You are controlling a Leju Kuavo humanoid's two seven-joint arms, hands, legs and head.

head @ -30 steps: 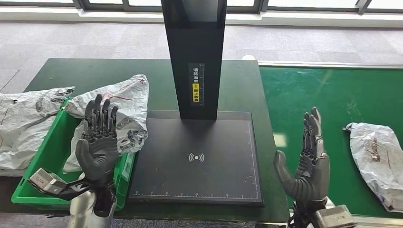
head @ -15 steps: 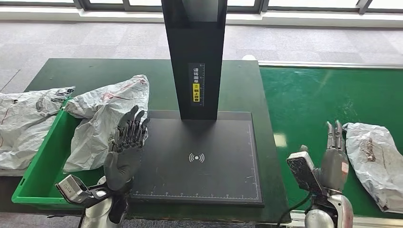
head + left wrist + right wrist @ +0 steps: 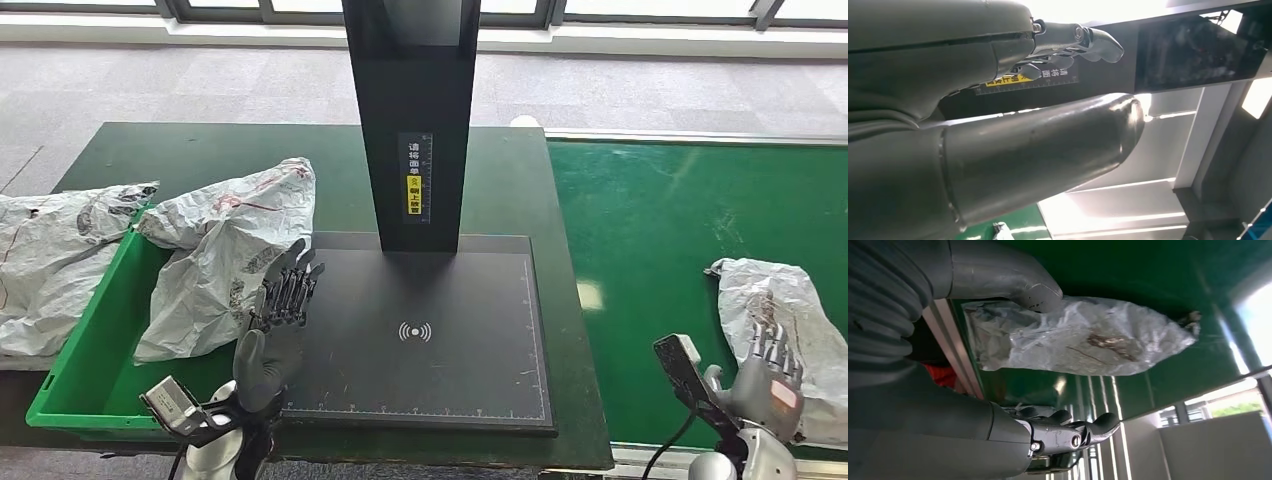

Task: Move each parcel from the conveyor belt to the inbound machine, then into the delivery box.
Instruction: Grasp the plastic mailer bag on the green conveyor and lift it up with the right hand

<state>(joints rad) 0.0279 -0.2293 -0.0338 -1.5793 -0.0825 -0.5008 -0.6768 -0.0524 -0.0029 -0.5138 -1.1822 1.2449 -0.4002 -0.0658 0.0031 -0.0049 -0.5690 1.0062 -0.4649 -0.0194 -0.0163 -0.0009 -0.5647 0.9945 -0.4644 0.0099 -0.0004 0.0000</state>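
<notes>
A crumpled grey parcel (image 3: 775, 300) lies on the green conveyor belt (image 3: 650, 230) at the right. My right hand (image 3: 765, 372) hovers at its near end with fingers spread; in the right wrist view the thumb (image 3: 1033, 290) is at the parcel (image 3: 1083, 340) and the fingers (image 3: 1073, 432) stay apart from it. My left hand (image 3: 275, 325) is raised and open, holding nothing, over the left edge of the inbound machine's black plate (image 3: 430, 380). Another grey parcel (image 3: 225, 250) lies in the green delivery box (image 3: 85, 345).
The machine's black column (image 3: 410, 120) rises behind the plate, and in the left wrist view it (image 3: 1188, 50) stands beyond my left hand (image 3: 1023, 150). A third grey parcel (image 3: 55, 260) lies left of the box, over its rim. The dark green table (image 3: 200, 150) runs behind.
My right hand turned, dropped and moved right to the parcel's near end. My left hand sank and shifted from above the box to the plate's left edge. The belt parcel drifted slightly left.
</notes>
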